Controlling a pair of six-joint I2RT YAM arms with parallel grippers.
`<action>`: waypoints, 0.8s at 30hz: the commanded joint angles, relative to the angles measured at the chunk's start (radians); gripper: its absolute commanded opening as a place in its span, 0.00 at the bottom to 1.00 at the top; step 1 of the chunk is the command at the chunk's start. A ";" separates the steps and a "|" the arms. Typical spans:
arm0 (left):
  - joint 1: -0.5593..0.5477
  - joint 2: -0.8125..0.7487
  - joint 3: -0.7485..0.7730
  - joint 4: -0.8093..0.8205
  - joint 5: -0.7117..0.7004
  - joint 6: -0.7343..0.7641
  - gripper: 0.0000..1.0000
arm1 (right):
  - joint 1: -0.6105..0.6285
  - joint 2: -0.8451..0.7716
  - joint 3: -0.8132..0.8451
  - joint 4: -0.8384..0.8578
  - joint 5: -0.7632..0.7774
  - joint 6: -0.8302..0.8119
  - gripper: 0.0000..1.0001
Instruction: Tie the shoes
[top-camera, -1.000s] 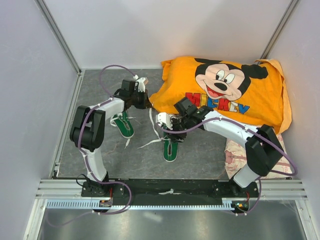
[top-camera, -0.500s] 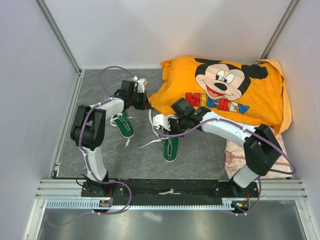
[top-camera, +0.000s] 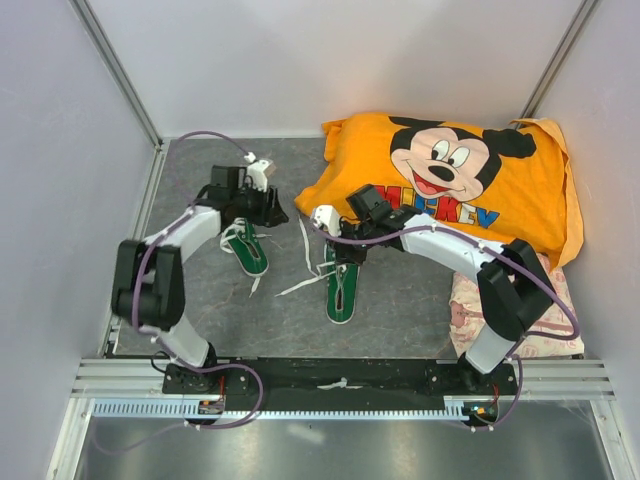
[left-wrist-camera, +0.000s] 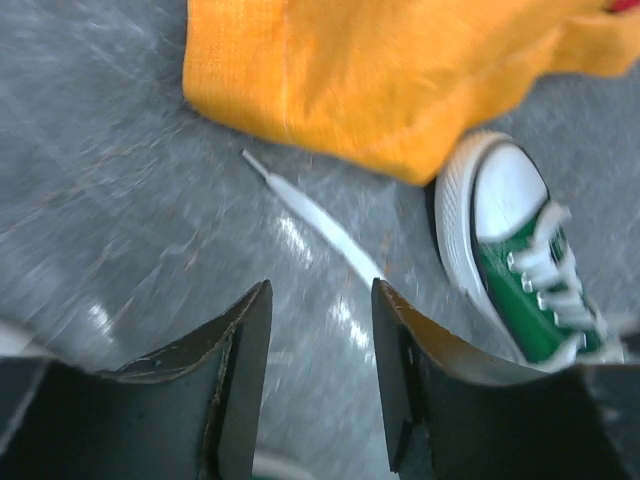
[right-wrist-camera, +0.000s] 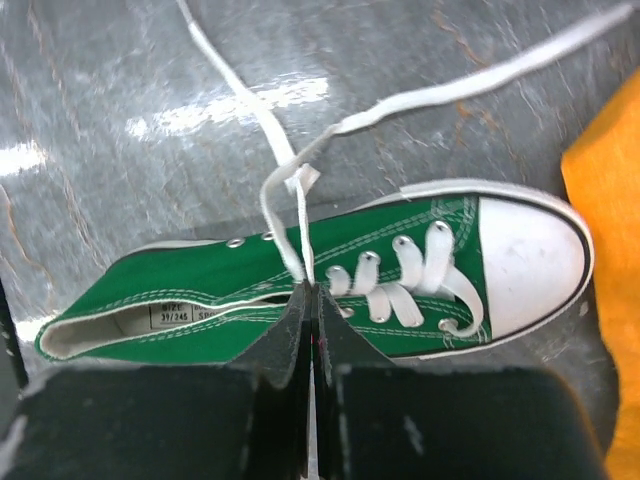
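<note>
Green canvas shoes (right-wrist-camera: 200, 285), flat white laces (right-wrist-camera: 440, 255)

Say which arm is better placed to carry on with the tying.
Right, most likely. The right gripper is shut on the lace just above the shoe, ready to pull. The left gripper is open and empty, beside the other shoe.

White arms (top-camera: 197, 227) with black joints (top-camera: 163, 282) trail purple cables (top-camera: 200, 133).
</note>
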 joint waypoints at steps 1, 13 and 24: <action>0.064 -0.256 -0.129 -0.067 0.121 0.414 0.52 | -0.052 0.024 0.046 0.059 -0.085 0.178 0.00; -0.123 -0.601 -0.487 -0.282 0.184 1.110 0.57 | -0.079 0.042 0.026 0.075 -0.174 0.295 0.00; -0.324 -0.400 -0.469 -0.144 -0.057 1.112 0.52 | -0.124 0.059 0.030 0.075 -0.206 0.353 0.00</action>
